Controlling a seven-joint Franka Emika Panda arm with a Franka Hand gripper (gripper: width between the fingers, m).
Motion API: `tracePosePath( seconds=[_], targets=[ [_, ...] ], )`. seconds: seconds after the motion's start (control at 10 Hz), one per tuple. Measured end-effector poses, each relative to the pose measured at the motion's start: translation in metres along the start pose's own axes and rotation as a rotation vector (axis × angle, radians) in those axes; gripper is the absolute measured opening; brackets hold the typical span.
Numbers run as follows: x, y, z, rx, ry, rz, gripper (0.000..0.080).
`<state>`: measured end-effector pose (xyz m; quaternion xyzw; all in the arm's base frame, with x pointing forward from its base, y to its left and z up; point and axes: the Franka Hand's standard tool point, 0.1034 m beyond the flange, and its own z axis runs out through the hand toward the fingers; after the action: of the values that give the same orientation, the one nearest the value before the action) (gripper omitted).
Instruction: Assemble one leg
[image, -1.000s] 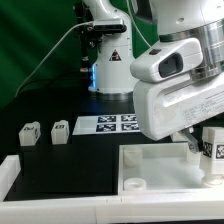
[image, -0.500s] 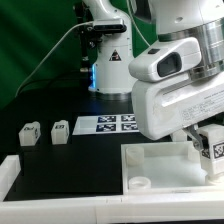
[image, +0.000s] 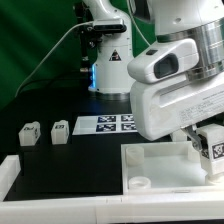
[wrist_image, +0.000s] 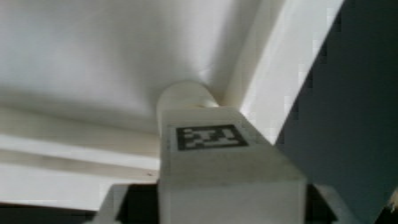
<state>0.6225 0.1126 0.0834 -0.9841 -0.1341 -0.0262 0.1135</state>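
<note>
Wrist view: smooth, blocky white tagged leg (wrist_image: 210, 160)

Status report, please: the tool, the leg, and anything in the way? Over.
Tool shut on leg. Leg tip low over white slab, exterior view's right end; contact unclear. Three other legs lie apart, nothing in the way.

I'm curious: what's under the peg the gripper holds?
The big white slab lies beneath the leg. The leg's own tip partly covers the spot it points at, but a round corner socket shows.
</note>
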Motion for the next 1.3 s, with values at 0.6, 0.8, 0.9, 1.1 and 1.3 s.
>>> tracePosePath(
  seconds=[0.6, 0.8, 0.9, 1.1, 1.3],
  targets=[
    [0.019, 0.012, 0.004, 0.012, 0.111, 0.538, 0.0307],
    [0.017, 0.012, 0.003, -0.011, 0.129, 0.756, 0.0307],
    [0.016, 0.013, 0.003, -0.017, 0.135, 0.846, 0.0307],
    [0.015, 0.016, 0.002, -0.001, 0.138, 1.029, 0.0307],
    [0.010, 0.019, 0.003, 0.027, 0.171, 1.280, 0.0307]
  ],
)
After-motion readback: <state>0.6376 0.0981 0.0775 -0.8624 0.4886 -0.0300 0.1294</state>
